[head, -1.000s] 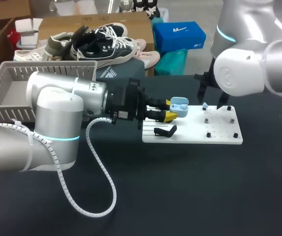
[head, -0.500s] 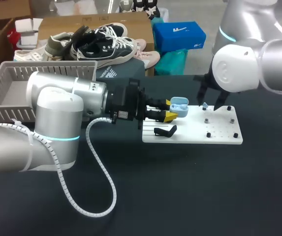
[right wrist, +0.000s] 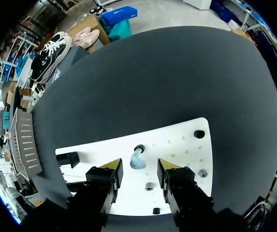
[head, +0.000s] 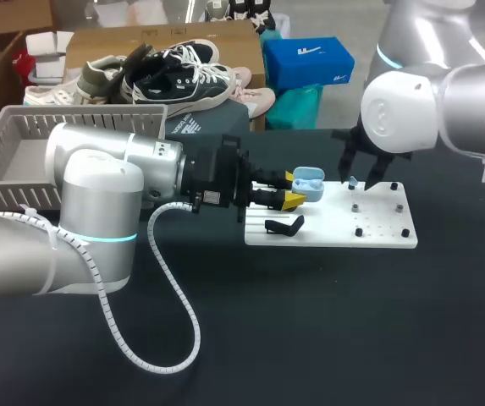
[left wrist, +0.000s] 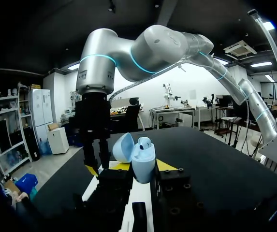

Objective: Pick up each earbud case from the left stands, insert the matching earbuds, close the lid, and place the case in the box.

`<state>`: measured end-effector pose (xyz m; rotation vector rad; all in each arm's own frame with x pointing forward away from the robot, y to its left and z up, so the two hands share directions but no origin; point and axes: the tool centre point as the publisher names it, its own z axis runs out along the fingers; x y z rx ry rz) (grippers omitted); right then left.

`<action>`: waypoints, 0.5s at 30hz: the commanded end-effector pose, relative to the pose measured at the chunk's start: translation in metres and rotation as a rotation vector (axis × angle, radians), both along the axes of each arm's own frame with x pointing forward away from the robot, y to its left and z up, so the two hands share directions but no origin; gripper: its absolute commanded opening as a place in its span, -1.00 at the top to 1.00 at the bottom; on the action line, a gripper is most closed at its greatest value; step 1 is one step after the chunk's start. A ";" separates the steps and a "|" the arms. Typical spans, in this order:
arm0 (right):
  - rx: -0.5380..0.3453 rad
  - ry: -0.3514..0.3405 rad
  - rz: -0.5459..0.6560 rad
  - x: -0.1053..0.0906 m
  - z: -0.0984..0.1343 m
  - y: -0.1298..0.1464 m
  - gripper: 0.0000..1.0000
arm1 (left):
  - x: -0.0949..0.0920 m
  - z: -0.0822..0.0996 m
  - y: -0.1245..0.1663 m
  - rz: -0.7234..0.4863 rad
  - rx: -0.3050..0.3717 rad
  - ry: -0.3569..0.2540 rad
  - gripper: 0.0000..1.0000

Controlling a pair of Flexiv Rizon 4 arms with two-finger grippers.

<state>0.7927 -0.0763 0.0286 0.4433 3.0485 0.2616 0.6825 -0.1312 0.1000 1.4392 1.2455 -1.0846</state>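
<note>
Where the black table [head: 310,338] spreads, a white board [head: 328,230] lies flat.

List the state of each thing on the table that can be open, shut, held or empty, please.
earbud case: lid open, one earbud inside, held.
left gripper: shut on the earbud case.
right gripper: open, over the loose earbud.
loose earbud: resting on the white board, not gripped.
black stand: empty.

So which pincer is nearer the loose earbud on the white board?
Right. The right pincer is over the earbud, its open fingers either side of it. The left pincer is off to one side, shut on the open earbud case.
</note>
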 end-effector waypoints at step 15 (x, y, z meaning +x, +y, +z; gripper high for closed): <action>-0.004 0.003 0.009 0.002 -0.001 0.008 0.18 | -0.001 0.000 0.000 0.004 -0.001 -0.002 1.00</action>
